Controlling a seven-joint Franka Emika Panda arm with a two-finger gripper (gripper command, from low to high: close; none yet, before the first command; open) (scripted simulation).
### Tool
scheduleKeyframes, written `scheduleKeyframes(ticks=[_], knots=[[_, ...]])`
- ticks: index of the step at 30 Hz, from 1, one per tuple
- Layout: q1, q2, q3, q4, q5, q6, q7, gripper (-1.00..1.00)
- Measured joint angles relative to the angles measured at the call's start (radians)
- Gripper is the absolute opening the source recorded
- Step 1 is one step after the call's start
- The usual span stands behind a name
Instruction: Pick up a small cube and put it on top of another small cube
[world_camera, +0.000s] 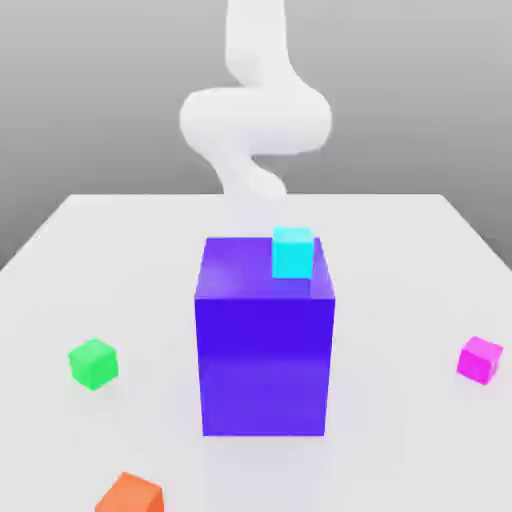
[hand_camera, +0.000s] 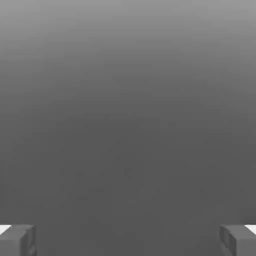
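Orange cube (world_camera: 131, 494): nearest, aside.
Gripper (hand_camera: 128, 241): spread, empty.
Magenta cube (world_camera: 480, 361): unpicked; next, reach around blue block (world_camera: 265, 365).
Green cube (world_camera: 94, 364): awaits stacking.

The block (world_camera: 265, 360) stands nearer the exterior view than the claw (hand_camera: 128, 241), a cyan cube (world_camera: 293, 253) on top. Farther from the claw, an orange cube (world_camera: 132, 495) lies on the worktop (world_camera: 400, 300).

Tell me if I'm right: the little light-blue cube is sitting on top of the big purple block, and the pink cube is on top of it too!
Not quite: the pink cube is on the table, as the exterior view shows. The light-blue cube does sit on top of the purple block.
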Motion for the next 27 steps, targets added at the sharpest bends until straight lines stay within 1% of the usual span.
scheduleKeyframes(ticks=[8,14,22,27], knots=[[0.233,0.229,-0.005,-0.080,0.026,0.117,-0.366,0.00],[0.386,0.396,0.013,-0.138,0.049,0.203,-0.638,0.00],[0.542,0.619,0.086,-0.217,0.059,0.318,-0.986,0.00],[0.652,0.759,0.134,-0.266,0.016,0.391,-1.168,0.00]])
